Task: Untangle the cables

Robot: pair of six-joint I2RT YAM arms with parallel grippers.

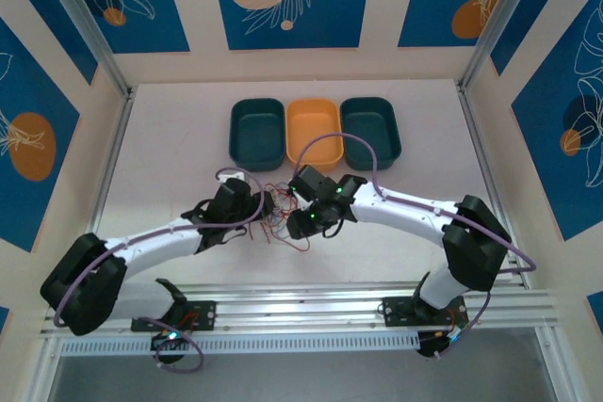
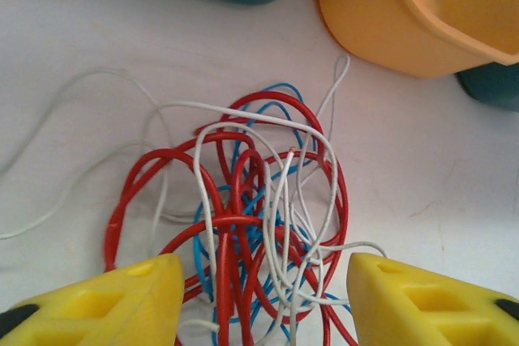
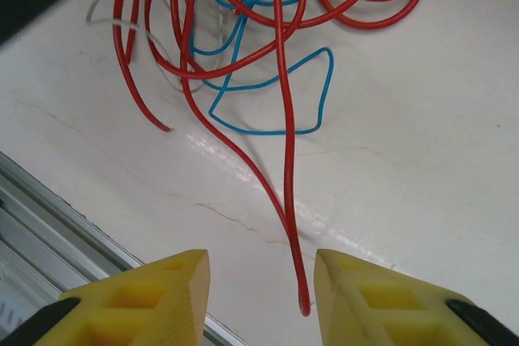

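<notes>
**Item 1: cables** (image 1: pixel 279 216). You are looking at one knot of red, blue and white wire. It is lying on the white table (image 1: pixel 170 138) between the two wrists, on the near side of the bins.

**Item 2: left gripper** (image 2: pixel 259 305). Its yellow fingers (image 2: pixel 122 301) are standing well apart and gripping nothing. The near edge of the knot (image 2: pixel 259 200) is running down into the gap between them. Red and white strands are passing just beside both inner faces, and you cannot tell whether they are touching. Loose white strands (image 2: pixel 73 192) are trailing off toward the picture's left.

**Item 3: right gripper** (image 3: pixel 261 297). Its fingers (image 3: pixel 381 301) are also standing apart and clamping nothing. A narrow red loop (image 3: pixel 284 160) is running out of the knot into the gap. Its tip is lying just beside the finger on the picture's right, contact unclear. A blue loop (image 3: pixel 324 79) is lying farther out, well clear of both fingers.

**Item 4: bins.** An orange bin (image 1: pixel 314 129) is sitting between two teal bins (image 1: pixel 257 129) beyond the knot.
</notes>
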